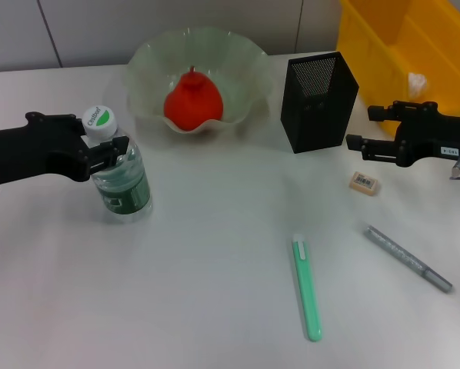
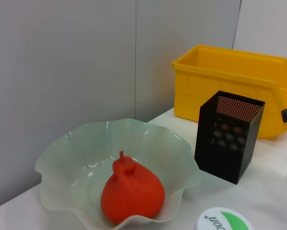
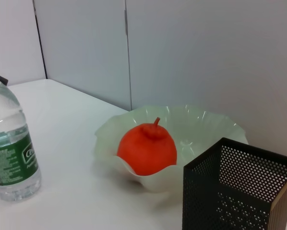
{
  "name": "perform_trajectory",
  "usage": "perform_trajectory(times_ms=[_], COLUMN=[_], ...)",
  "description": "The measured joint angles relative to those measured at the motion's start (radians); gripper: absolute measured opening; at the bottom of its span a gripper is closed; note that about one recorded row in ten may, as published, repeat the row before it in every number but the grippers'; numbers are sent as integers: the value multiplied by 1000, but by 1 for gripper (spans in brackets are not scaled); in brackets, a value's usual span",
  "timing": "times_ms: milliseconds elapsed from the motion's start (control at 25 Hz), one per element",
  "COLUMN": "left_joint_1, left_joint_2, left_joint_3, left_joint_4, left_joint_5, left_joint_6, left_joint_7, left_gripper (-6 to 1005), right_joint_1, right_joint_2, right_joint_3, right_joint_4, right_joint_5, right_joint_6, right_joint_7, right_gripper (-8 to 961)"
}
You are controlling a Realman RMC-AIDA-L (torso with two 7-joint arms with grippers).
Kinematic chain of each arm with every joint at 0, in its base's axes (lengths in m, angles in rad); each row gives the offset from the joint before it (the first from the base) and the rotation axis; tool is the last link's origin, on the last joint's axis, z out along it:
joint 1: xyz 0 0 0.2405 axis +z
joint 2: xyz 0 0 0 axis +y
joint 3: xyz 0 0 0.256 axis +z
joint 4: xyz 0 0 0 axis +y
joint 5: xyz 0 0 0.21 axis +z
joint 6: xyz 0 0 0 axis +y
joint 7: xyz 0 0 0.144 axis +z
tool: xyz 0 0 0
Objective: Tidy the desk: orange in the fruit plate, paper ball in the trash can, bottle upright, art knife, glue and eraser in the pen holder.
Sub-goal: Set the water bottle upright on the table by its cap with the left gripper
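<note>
Nearest the robot, a green art knife (image 1: 307, 288) and a grey glue pen (image 1: 408, 258) lie flat on the desk (image 1: 207, 292), well apart from each other; just beyond them the eraser (image 1: 365, 182) lies near the foot of the pen holder (image 1: 318, 101). At mid-depth the left gripper (image 1: 113, 151) is clamped on the neck of the bottle (image 1: 119, 174), which stands upright; the right gripper (image 1: 362, 143), jaws apart and empty, hangs beside the pen holder and above the eraser. Farther back the orange (image 1: 192, 101) sits in the fruit plate (image 1: 238, 58); the paper ball (image 1: 417, 81) rests inside the trash can (image 1: 384, 38).

The bottle already stands upright; to let go of it well, the left fingers should part, then draw away sideways so the cap (image 1: 100, 121) is not knocked. The eraser looks the likely next pick, calling for a low, square descent.

The left wrist view alone shows the holder's hollow, seemingly empty interior (image 2: 240, 108) and only the bottle cap; the right wrist view shows part of the bottle's label (image 3: 11, 160); only the head view shows both grippers and the three small items.
</note>
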Motion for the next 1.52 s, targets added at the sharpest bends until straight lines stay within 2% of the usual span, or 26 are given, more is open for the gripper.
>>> perform_trajectory(times_ms=[680,1080,1520], left_joint_1=[-12,-13,-13], left_joint_2=[1,3,1], left_joint_3=[-3,-4,-17], left_joint_4=[35,39,74], left_joint_5=[-4,-8,-12], left_joint_6=[9,11,10], left_joint_7=[-22,-26,-29], left_gripper=[448,552,550], right_joint_1=[-5,-10,-11], right_joint_2=[0,1,2], right_joint_3=[0,0,0], right_joint_4=[0,2,4], right_joint_5=[0,8,10], right_joint_6=[-1,-3,-4], right_joint_7=[0,0,0], right_gripper=[703,703,703])
